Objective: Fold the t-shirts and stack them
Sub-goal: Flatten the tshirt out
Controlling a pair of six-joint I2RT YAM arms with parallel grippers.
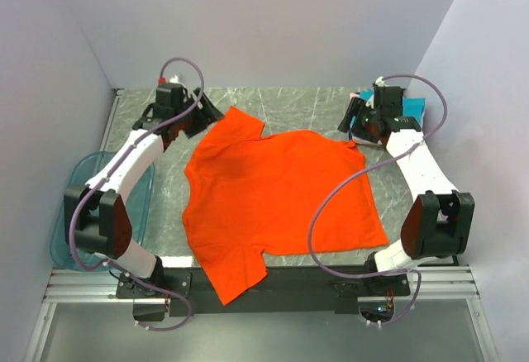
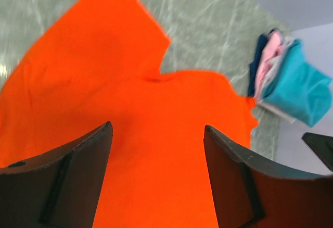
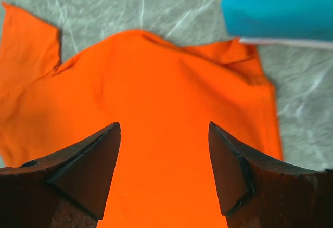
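Note:
A bright orange-red t-shirt [image 1: 277,205] lies spread flat on the table, its sleeves pointing to the far left and the near middle. My left gripper [image 1: 208,112] hovers over the far-left sleeve. In the left wrist view the left gripper [image 2: 157,126] is open, with only the orange cloth [image 2: 130,98] below it. My right gripper [image 1: 357,122] hovers over the shirt's far-right corner. From the right wrist camera the right gripper [image 3: 164,124] also stands open above the orange shirt [image 3: 156,77]. A stack of folded t-shirts [image 2: 291,82], teal on top [image 3: 276,7], sits at the back right [image 1: 411,106].
A translucent blue-green bin [image 1: 78,172] stands at the left edge beside the left arm. Grey walls close in the marbled tabletop [image 1: 306,106] on three sides. A metal rail [image 1: 273,283] runs along the near edge, and the shirt's near sleeve hangs over it.

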